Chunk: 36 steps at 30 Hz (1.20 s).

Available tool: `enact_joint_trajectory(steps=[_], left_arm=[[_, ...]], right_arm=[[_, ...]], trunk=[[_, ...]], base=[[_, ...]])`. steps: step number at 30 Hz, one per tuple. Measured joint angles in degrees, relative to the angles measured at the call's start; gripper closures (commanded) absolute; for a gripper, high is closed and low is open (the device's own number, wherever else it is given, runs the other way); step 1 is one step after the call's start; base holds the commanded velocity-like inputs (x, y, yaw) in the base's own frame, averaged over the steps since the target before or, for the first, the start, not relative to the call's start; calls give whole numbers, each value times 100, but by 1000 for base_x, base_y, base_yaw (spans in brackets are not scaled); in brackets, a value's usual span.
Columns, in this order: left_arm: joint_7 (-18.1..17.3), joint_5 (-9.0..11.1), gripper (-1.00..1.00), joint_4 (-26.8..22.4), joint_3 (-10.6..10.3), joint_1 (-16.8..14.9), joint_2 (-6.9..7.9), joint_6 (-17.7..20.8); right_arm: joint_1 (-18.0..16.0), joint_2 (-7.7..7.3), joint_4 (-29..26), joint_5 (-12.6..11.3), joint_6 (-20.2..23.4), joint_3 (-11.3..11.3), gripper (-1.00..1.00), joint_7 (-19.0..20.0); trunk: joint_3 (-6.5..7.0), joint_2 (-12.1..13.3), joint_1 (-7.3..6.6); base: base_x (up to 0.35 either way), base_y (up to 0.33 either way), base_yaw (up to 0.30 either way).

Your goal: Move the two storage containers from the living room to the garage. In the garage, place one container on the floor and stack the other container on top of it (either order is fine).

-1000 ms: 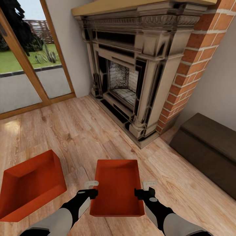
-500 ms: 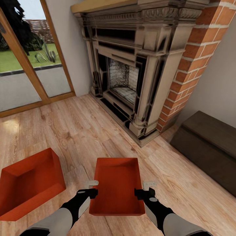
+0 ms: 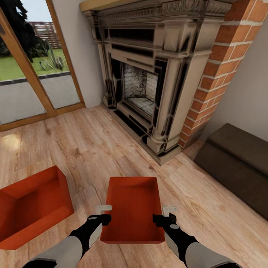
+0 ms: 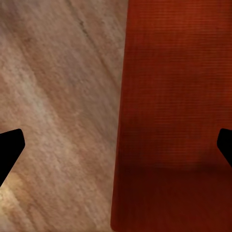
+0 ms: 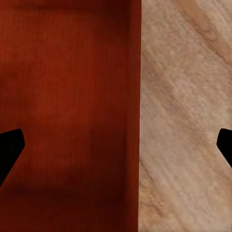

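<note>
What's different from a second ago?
The head view has tilted slightly, so the fireplace and chest sit a bit higher in frame. The left gripper and right gripper, both open, stay straddling the near bin's side walls. Nothing gripped; the other bin unmoved.

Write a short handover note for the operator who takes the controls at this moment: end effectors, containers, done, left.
Left end effector open, straddling the left wall of the nearer container. Right end effector open, straddling its right wall. That container sits on the wood floor before the fireplace; the second container lies to its left. Done: arms lined up at the walls. Left: grip, carry both to the garage, stack them.
</note>
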Motion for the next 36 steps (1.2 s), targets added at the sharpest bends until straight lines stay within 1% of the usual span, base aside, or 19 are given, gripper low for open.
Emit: enact_joint_trajectory(steps=[11,15,20,29,34,36], left_arm=[[-1,0,-100,0,4,0,2,-6],[-1,0,-100,0,10,0,8,-6],[-1,0,-100,0,13,0,9,-6],[-2,0,-100,0,11,0,9,-8],[-2,0,-100,0,11,0,9,-12],[-1,0,-100,0,11,0,9,-13]], right_arm=[[1,-10,0,19,-7,0,-100,2],[0,-33,0,49,-10,8,-100,-3],[-1,-154,0,50,-9,9,-100,-5],[1,-189,0,50,-11,10,-100,-6],[2,-183,0,41,-11,10,-100,-6],[0,-180,0,38,-11,10,-100,-6]], trunk=[[-197,-441,242],[-198,-443,242],[-198,-443,242],[-198,-443,242],[-198,-443,242],[-233,-521,286]], base=[[0,0,0],[0,0,0],[0,0,0],[0,0,0],[0,0,0],[0,0,0]])
